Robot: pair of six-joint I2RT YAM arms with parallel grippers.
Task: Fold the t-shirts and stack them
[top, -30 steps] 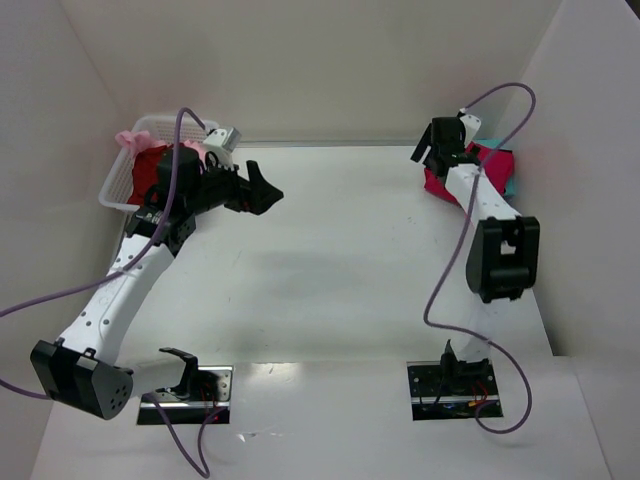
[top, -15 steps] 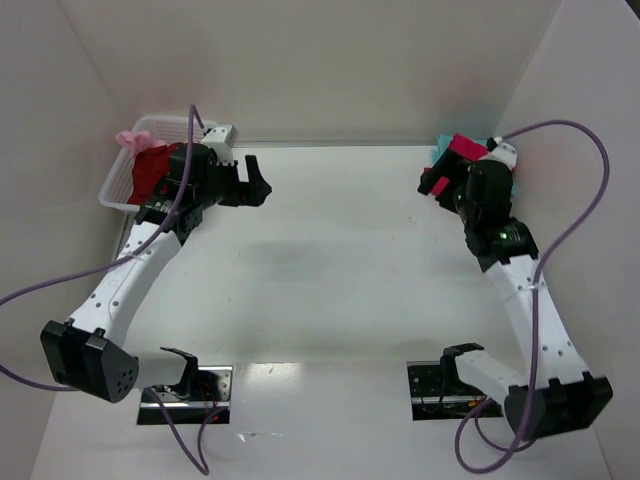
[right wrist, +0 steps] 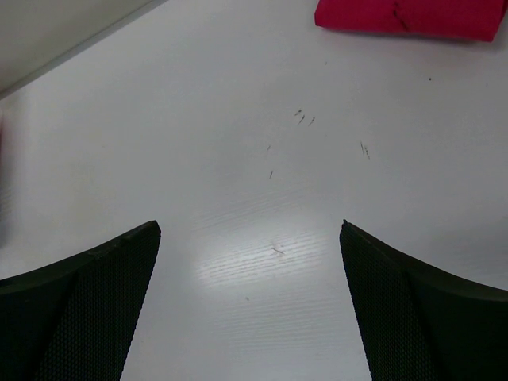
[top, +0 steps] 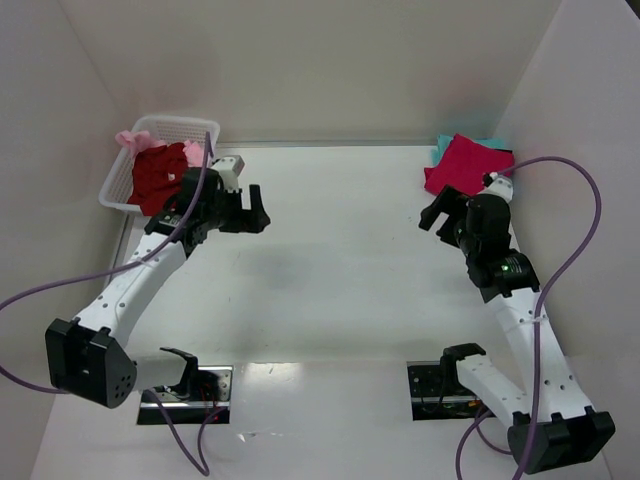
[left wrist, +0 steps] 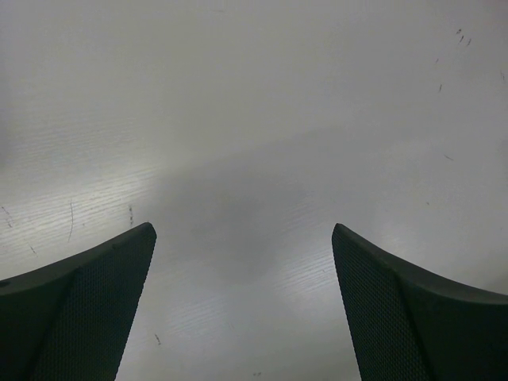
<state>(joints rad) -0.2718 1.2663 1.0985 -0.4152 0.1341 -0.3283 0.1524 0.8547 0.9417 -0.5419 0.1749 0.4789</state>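
A folded crimson-pink t-shirt (top: 466, 165) lies on a teal t-shirt (top: 441, 149) at the back right corner; its edge shows in the right wrist view (right wrist: 409, 16). A dark red t-shirt (top: 158, 173) and a pale pink t-shirt (top: 130, 138) sit in the white basket (top: 176, 124) at the back left. My left gripper (top: 256, 204) (left wrist: 242, 230) hangs open over bare table, to the right of the basket. My right gripper (top: 436, 212) (right wrist: 248, 226) is open and empty, just in front of the folded stack.
The white table (top: 340, 260) is walled by white panels at the back and on both sides. Purple cables loop off both arms. The two arm bases (top: 185, 385) stand at the near edge.
My right arm has drawn back off the crimson-pink t-shirt, leaving it flat on the stack. My left gripper has come nearer, away from the basket. Both stayed open.
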